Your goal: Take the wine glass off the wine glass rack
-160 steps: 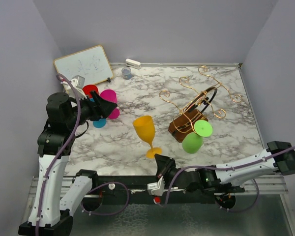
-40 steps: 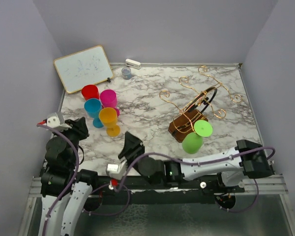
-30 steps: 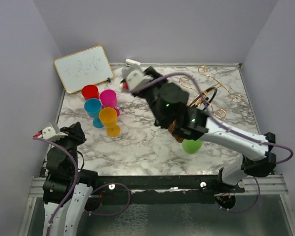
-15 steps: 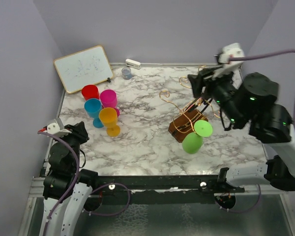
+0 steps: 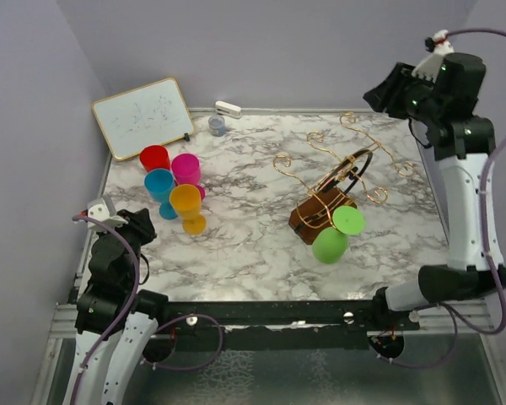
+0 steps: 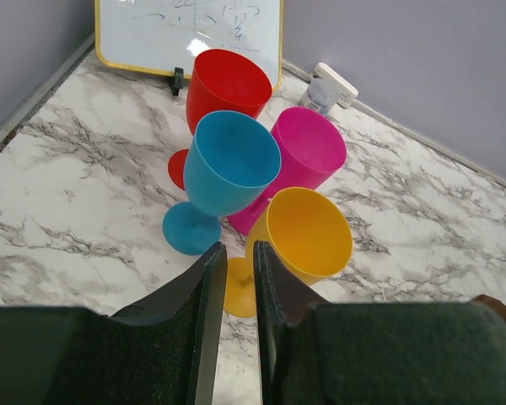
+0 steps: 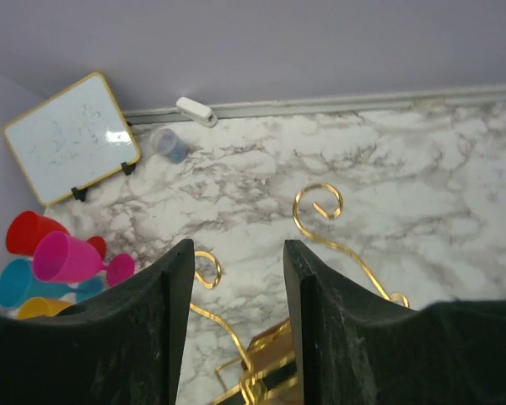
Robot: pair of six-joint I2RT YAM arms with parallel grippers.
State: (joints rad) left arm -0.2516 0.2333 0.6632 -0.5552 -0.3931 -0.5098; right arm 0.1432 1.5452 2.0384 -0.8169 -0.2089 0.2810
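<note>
While the marble table (image 5: 244, 245) carries the copper wine glass rack (image 5: 310, 221) on its right side, a green wine glass (image 5: 329, 246) sits at the rack's near end. The right claw (image 7: 239, 253) is spread and empty above the far right. The left claw (image 6: 234, 278), at the near left, is nearly pressed together and empty.

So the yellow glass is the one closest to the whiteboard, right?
No. The red glass is the one closest to the whiteboard; the yellow glass stands farthest from it of the four. The top view shows it.
</note>
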